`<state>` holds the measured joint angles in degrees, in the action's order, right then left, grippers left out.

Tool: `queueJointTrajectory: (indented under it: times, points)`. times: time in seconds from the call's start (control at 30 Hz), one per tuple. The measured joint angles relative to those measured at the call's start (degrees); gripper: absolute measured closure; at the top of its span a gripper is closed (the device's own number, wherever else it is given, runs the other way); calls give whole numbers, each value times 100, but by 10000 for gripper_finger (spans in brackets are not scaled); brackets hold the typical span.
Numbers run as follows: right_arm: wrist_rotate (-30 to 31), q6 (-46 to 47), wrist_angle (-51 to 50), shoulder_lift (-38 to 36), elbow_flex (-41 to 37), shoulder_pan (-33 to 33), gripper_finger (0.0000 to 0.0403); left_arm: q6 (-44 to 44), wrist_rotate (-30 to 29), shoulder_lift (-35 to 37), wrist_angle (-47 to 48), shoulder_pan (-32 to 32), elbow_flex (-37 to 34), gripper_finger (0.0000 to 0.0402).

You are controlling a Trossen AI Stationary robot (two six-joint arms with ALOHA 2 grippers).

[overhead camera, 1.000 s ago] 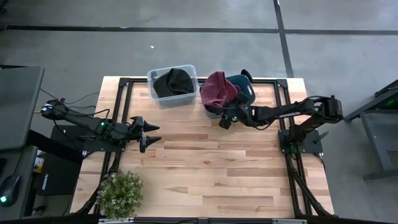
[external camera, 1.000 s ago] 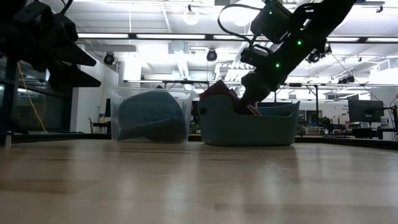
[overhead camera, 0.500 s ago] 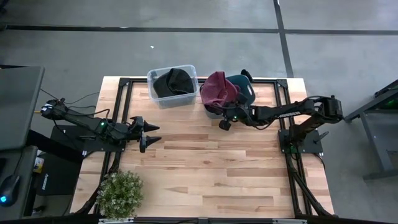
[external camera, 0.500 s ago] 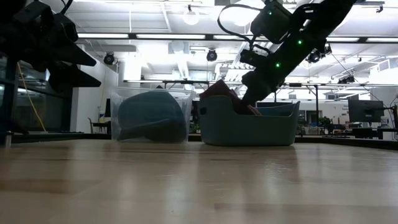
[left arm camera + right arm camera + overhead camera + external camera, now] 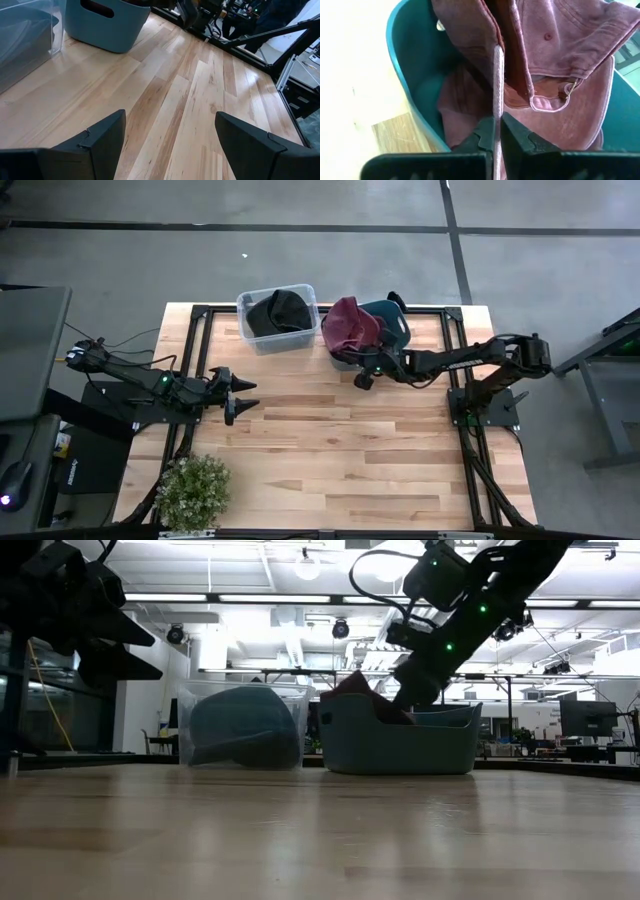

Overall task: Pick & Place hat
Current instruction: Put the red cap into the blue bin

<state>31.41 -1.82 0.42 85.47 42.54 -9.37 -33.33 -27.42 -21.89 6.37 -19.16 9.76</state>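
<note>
A maroon hat [image 5: 350, 322] lies in the teal basket [image 5: 396, 330] at the table's far side, its crown bulging over the basket's left rim. My right gripper [image 5: 496, 124] reaches into the basket from the right and is shut on the hat [image 5: 540, 55]. In the low view it [image 5: 408, 700] dips behind the basket's wall [image 5: 400, 745]. My left gripper [image 5: 246, 394] waits open above the table's left part, with only bare wood between its fingers [image 5: 170, 132]. My right gripper pinches a pale-stitched edge of the hat [image 5: 496, 97], seen edge-on, between its two fingers. The fingers slant down from the table's right and near side. The rest of the hat still lies in the basket, slumped against its wall.
A clear bin [image 5: 278, 316] holding a dark hat stands left of the basket. A potted plant [image 5: 193, 491] sits at the near left corner. The middle and near part of the wooden table [image 5: 340, 450] is bare.
My right gripper has shut on the hat's edge while staying at the basket; its wrist has rolled slightly. The hat has not visibly left the basket.
</note>
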Motion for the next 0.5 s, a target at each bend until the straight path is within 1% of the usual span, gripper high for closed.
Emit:
queueJointTrajectory:
  times: [0.1, 0.2, 0.5]
  points:
    - [16, -129, -182, 0, 39, 0, 397, 0, 0, 1, 0, 1, 0, 110]
    - [69, -298, -605, 0, 186, 0, 398, -1, 0, 2, 1, 0, 0, 110]
    - [130, -1000, -2541, 0, 1146, -8, 400, 0, 0, 1, 0, 0, 0, 110]
